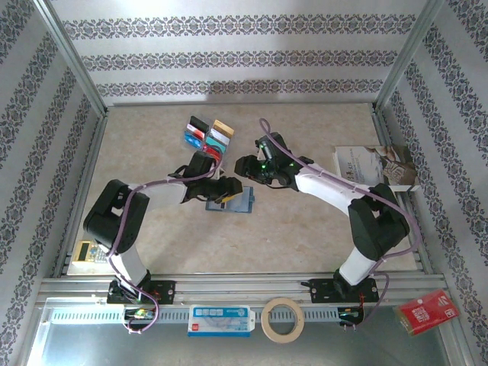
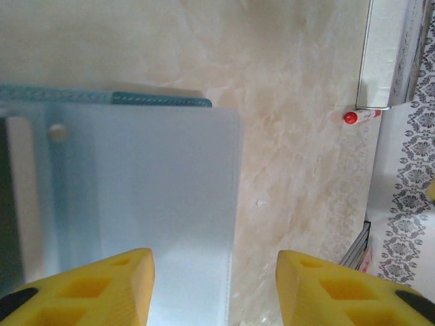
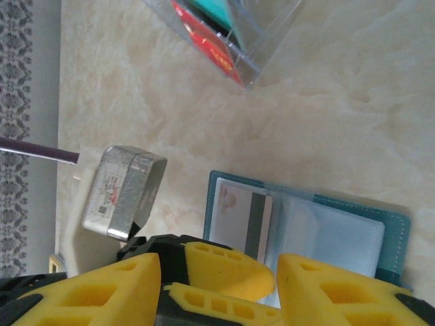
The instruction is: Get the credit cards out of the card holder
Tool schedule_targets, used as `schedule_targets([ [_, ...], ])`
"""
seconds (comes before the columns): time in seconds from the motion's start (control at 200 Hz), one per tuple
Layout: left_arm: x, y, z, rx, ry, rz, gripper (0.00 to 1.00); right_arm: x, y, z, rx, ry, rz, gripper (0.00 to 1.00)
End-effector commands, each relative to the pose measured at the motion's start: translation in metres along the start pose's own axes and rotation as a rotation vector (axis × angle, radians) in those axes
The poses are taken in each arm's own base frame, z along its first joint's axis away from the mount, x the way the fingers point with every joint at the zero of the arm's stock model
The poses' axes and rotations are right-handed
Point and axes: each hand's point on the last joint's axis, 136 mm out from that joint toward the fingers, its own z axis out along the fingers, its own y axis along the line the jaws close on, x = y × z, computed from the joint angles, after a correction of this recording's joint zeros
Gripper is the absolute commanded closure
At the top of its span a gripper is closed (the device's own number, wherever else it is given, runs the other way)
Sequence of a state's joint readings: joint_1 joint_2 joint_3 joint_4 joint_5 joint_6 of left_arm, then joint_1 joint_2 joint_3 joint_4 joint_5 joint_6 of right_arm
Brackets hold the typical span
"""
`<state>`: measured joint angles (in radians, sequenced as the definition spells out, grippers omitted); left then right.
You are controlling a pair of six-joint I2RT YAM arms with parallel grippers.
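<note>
- The table [image 1: 305, 229] carries the whole job. The two arms meet over its middle, with the clear tray at the back and the card holder nearer the front.
- The left gripper [image 1: 226, 191] sits low over the card holder. In its wrist view the yellow fingers [image 2: 102, 288] stand apart. One is over the holder's clear plastic sleeve and the other over bare table, with nothing pinched between them, so it is released.
- The right gripper [image 1: 248, 165] hangs just behind the holder, its jaws parted and empty, tips aimed down at the open wallet.
- The clear tray [image 1: 206, 135] lies well behind the holder and already has several credit cards [image 3: 214, 47] in it, red and teal among them.
- The card holder [image 1: 240, 203] lies open and flat, just beside the left gripper. It is teal-blue with see-through pockets.
- One pale card [image 3: 238, 217] with a dark stripe is still in the left pocket, so the task looks well along but not finished.
- The step in hand seems to be a regrip between extractions.
- Next, I judge that the left gripper should pin the holder down while the right closes on the pale card's exposed edge and draws it straight out along the pocket. If the holder is left loose, it will likely slide along with the card.
</note>
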<state>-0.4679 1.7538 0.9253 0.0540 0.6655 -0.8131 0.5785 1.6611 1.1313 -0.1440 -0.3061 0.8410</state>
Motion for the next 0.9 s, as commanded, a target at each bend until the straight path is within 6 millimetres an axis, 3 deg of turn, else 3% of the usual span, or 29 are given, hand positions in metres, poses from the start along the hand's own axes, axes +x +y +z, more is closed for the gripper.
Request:
schedule_targets([
  [0.0, -0.001, 0.003, 0.011, -0.019, 0.006, 0.001, 0.47, -0.012, 0.0, -0.017, 0.01, -0.083, 0.057, 0.5],
  [0.225, -0.01, 0.003, -0.004, -0.081, -0.055, 0.035, 0.46, -0.008, -0.004, -0.028, 0.025, -0.118, 0.193, 0.43],
  [0.44, -0.018, 0.02, -0.029, -0.118, -0.122, -0.005, 0.43, 0.007, -0.018, -0.019, 0.054, -0.07, 0.221, 0.39],
  [0.664, -0.026, 0.057, -0.067, -0.197, -0.193, -0.073, 0.42, 0.026, -0.012, 0.006, 0.023, -0.007, 0.235, 0.41],
  [0.734, -0.025, 0.068, -0.07, -0.216, -0.189, -0.095, 0.44, 0.033, -0.008, 0.019, 0.015, 0.017, 0.247, 0.44],
  [0.899, -0.025, 0.072, -0.065, -0.213, -0.165, -0.098, 0.52, 0.053, -0.006, 0.051, 0.022, 0.073, 0.254, 0.54],
])
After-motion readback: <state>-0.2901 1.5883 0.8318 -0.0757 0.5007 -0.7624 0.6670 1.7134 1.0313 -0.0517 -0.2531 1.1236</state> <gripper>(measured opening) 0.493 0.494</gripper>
